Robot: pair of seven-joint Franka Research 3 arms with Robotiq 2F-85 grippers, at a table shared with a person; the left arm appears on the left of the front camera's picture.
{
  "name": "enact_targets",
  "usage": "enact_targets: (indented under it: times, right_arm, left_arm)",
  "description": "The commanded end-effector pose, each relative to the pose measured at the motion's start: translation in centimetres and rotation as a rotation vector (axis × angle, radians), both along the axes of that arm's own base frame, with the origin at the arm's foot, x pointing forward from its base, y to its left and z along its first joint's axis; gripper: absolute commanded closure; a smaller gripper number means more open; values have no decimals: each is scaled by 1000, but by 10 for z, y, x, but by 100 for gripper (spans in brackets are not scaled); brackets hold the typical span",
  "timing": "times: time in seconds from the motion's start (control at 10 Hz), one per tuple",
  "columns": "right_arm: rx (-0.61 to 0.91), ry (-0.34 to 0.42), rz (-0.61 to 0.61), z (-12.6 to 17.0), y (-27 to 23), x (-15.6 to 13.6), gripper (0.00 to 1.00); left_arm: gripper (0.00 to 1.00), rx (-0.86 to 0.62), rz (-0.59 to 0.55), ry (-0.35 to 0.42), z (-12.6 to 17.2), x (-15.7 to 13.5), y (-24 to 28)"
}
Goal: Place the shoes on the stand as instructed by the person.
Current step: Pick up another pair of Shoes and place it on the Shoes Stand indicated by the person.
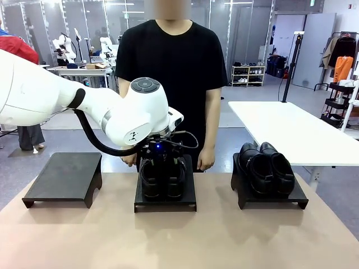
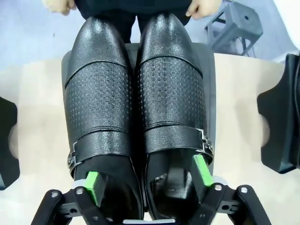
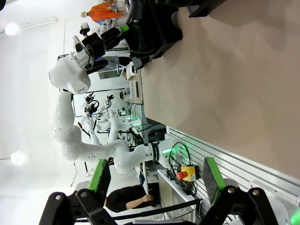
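Front view: the left hand (image 1: pixel 161 162) hangs from the white left arm (image 1: pixel 67 101) over the middle stand (image 1: pixel 165 200) and reaches down into the buckle shoes (image 1: pixel 162 179), which sit side by side on that stand. How wide the hand is spread cannot be read from this side. To the hand's left stands a bare black stand (image 1: pixel 64 179); to its right a third stand (image 1: pixel 269 197) carries the plain shoes (image 1: pixel 266 167). Just beyond the hand the person (image 1: pixel 171 67) waits at the far edge of the table (image 1: pixel 179 241), with both forearms hanging down.

Left wrist view: the left hand (image 2: pixel 147 180) is spread wide, with one green finger (image 2: pixel 93 183) inside the opening of one shoe and the other finger (image 2: pixel 202 169) inside the opening of its neighbour. The inner walls of both shoes lie between the fingers, but neither pad can be seen pressing on leather. The buckle shoes (image 2: pixel 140 93) point away from the hand, each with a strap and a metal buckle just ahead of the fingers. The middle stand (image 2: pixel 210 89) shows around them, and the person's hands (image 2: pixel 201 7) are beyond the toes.

Right wrist view: the right hand (image 3: pixel 154 180) is wide open and holds nothing, with its green pads (image 3: pixel 101 178) well apart. Far ahead of it the left arm (image 3: pixel 70 75) reaches to the table (image 3: pixel 234 84).
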State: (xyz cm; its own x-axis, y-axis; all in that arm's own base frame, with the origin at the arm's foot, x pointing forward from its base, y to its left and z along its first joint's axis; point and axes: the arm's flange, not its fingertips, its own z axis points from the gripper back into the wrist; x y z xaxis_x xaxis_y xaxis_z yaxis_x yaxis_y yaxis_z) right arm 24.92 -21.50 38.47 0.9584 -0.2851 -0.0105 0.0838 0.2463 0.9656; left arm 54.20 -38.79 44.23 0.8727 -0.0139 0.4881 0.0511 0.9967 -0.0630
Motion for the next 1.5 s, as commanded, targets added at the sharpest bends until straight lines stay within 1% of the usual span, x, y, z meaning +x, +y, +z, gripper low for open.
enact_targets:
  times: [0.0, 0.1, 0.2, 1.4]
  right_arm:
    - [-2, -9, 11, 2, -1, -4, 0]
    - [-2, -9, 11, 2, -1, -4, 0]
    - [-2, -9, 11, 2, -1, -4, 0]
    - [-2, -9, 11, 2, -1, -4, 0]
  left_arm:
    - [0, 0, 40, 27, 11, -16, 3]
    - [0, 22, 61, 50, 14, -24, 4]
    - [0, 1, 4, 2, 6, -3, 0]
    - [0, 1, 4, 2, 6, -3, 0]
